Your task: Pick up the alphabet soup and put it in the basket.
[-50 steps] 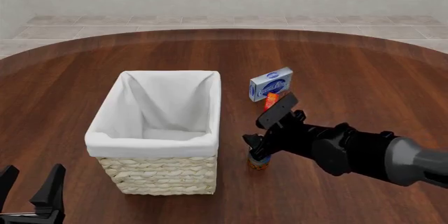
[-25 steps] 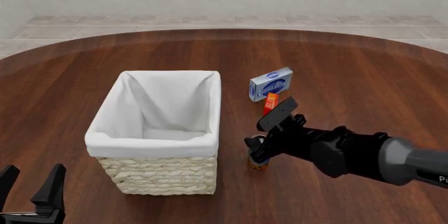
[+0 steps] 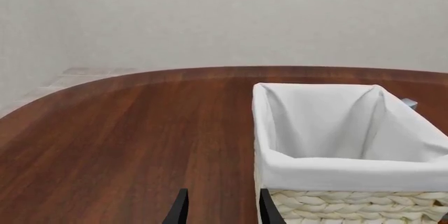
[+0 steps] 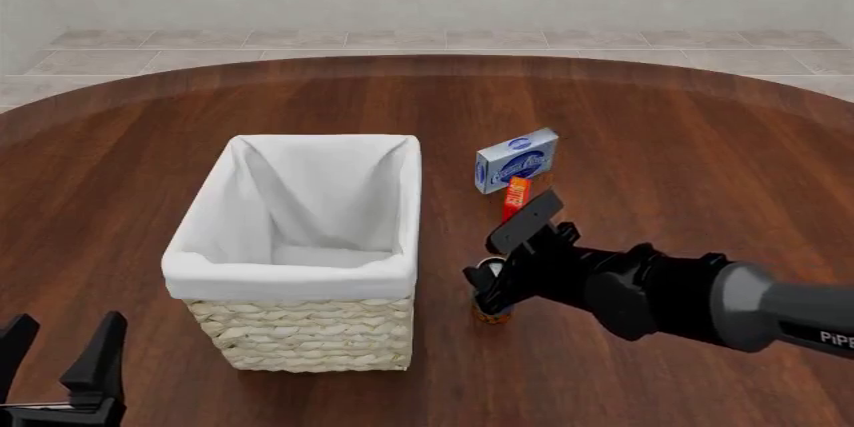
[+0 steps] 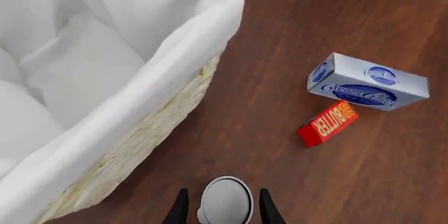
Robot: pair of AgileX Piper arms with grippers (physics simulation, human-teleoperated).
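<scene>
While right end effector (image 5: 222, 207) straddles alphabet soup (image 5: 225, 201), upright

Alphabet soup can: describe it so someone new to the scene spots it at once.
Start at the big wicker basket with the white lining. On the table just right of its near corner, under the right end effector, stands the alphabet soup, a small upright can with a silver-grey top. Its neighbours are both boxes lying farther back: a blue-white box and a small red-orange box; it is the only round one.
</scene>
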